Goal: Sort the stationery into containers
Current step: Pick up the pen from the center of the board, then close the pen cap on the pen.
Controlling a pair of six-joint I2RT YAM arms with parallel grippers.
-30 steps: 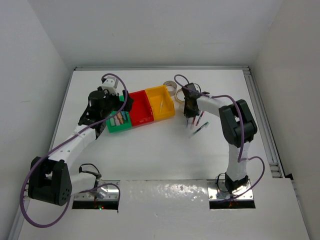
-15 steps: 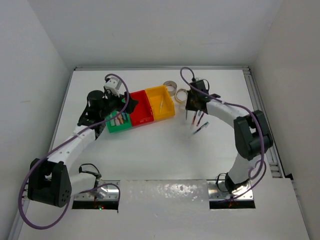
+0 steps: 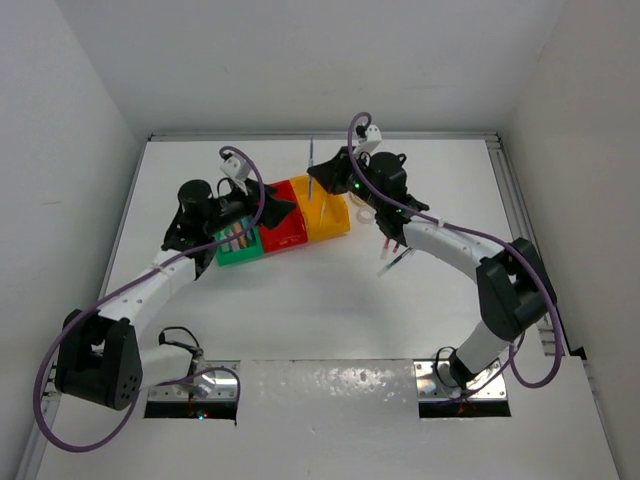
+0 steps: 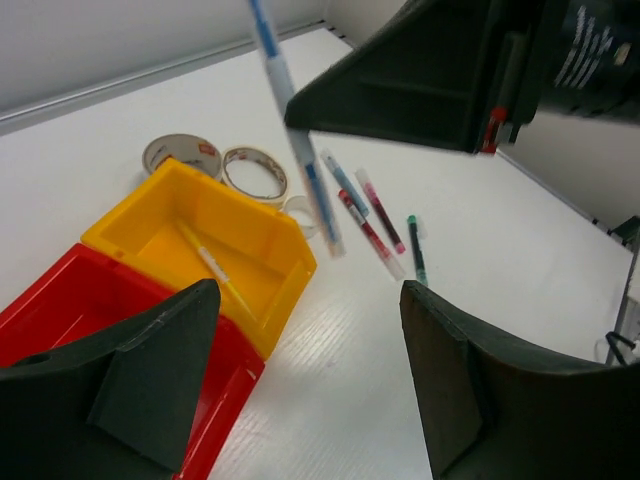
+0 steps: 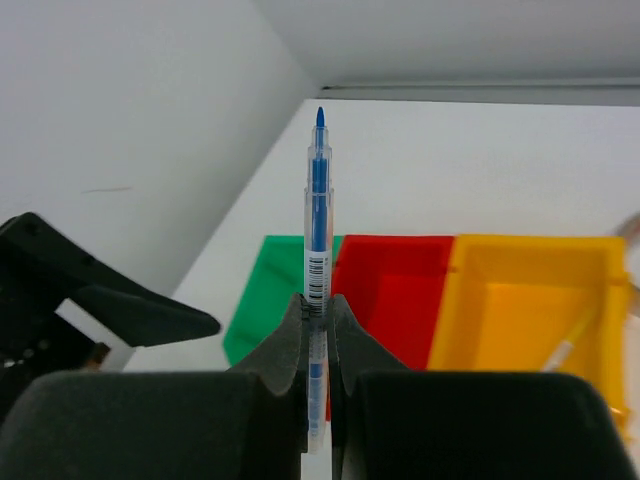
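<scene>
R hand [image 3: 322, 181] w/ pen [image 3: 312, 163] above yellow bin [image 3: 341, 226]; L hand [image 3: 272, 206] by green bin [image 3: 238, 257]; table [image 3: 300, 310] nearside open.

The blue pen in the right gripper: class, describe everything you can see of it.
The blue pen is thin, with a clear plastic-looking barrel, blue core, blue tip and a barcode label. It stands roughly upright, clamped near its middle by the right gripper, held clear of the table near the yellow bin, touching only the gripper's fingers.
</scene>
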